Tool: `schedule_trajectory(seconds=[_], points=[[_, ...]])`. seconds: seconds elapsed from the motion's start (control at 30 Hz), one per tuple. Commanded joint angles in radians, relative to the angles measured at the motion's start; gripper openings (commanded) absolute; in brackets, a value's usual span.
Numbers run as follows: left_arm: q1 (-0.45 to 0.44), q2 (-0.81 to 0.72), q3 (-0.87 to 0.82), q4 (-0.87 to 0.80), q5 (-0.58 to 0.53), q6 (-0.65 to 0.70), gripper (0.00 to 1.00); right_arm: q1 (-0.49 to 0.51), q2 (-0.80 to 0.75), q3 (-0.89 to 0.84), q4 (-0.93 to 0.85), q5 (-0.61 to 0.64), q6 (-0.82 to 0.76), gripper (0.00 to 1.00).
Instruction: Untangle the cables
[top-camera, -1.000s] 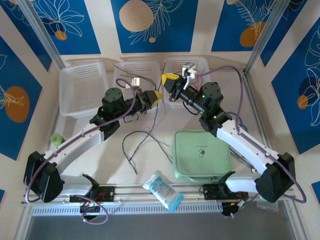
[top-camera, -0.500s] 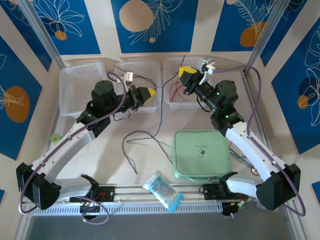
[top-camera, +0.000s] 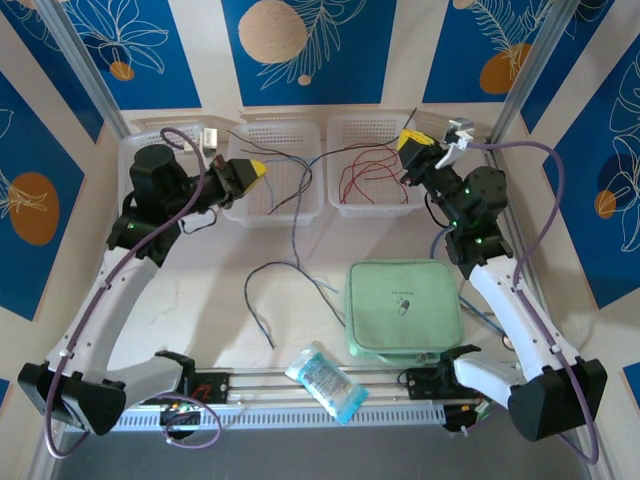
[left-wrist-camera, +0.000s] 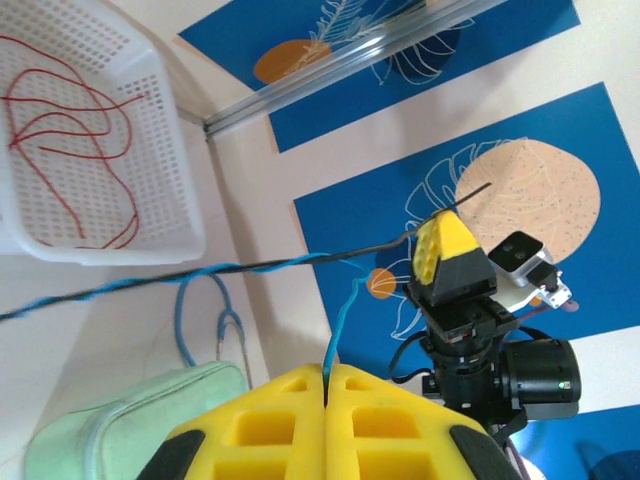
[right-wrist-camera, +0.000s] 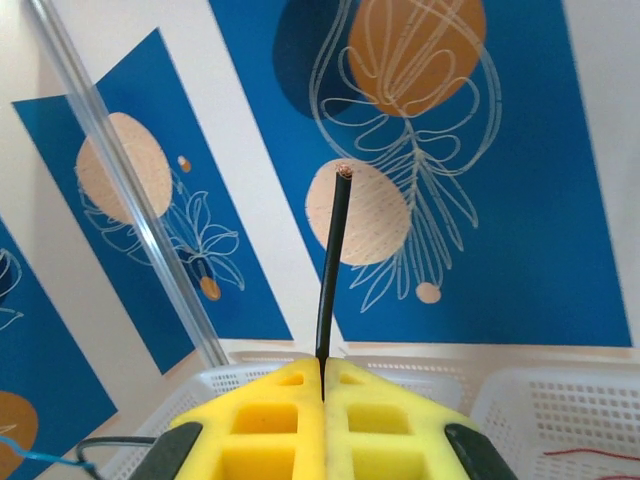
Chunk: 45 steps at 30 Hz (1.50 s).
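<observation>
My left gripper (top-camera: 258, 168) is shut on a thin blue cable (left-wrist-camera: 340, 318) over the middle basket (top-camera: 300, 208). In the left wrist view the yellow fingers (left-wrist-camera: 280, 410) pinch that cable at their tip. It rises to a black cable (left-wrist-camera: 300, 262) and twists round it. My right gripper (top-camera: 405, 140) is shut on the black cable (right-wrist-camera: 333, 250) above the right basket (top-camera: 372, 208), and the cable's cut end pokes up past the fingertips. The twisted pair spans between the two grippers. More blue-grey cable (top-camera: 262, 270) hangs down and loops on the table. Red cables (top-camera: 362, 178) lie in the right basket.
A mint-green pouch (top-camera: 405, 310) lies at the front right, with a blue packet (top-camera: 325, 380) beside it near the front rail. A third white basket (top-camera: 135, 195) stands at the back left. A stethoscope (left-wrist-camera: 185, 320) lies beside the pouch.
Both arms have swung apart, the left to the left and the right to the back right. The blue and black cables between them are now stretched out over the baskets.
</observation>
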Motion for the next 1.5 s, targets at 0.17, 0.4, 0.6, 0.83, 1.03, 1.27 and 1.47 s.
schedule_trajectory(seconds=[0.17,0.4,0.6,0.83,1.03,1.27,1.47], points=[[0.169,-0.062,0.04,-0.103,0.103,0.043,0.0,-0.156,-0.077,-0.013,-0.028,-0.007,0.065,0.0],[0.283,-0.08,0.042,-0.192,0.082,0.106,0.0,-0.289,-0.128,-0.012,-0.075,-0.021,0.09,0.0],[0.397,-0.097,0.004,-0.207,0.097,0.119,0.0,-0.393,-0.159,-0.024,-0.094,-0.03,0.121,0.0],[0.529,-0.119,-0.053,-0.226,0.095,0.134,0.0,-0.467,-0.172,-0.018,-0.098,-0.041,0.148,0.0],[0.6,-0.142,-0.167,-0.167,0.066,0.113,0.0,-0.495,-0.18,-0.005,-0.113,-0.031,0.139,0.0],[0.674,-0.156,-0.263,-0.117,0.035,0.099,0.0,-0.525,-0.182,0.021,-0.124,-0.03,0.118,0.0],[0.705,-0.149,-0.313,-0.097,0.04,0.098,0.0,-0.549,-0.187,0.04,-0.129,-0.038,0.117,0.0]])
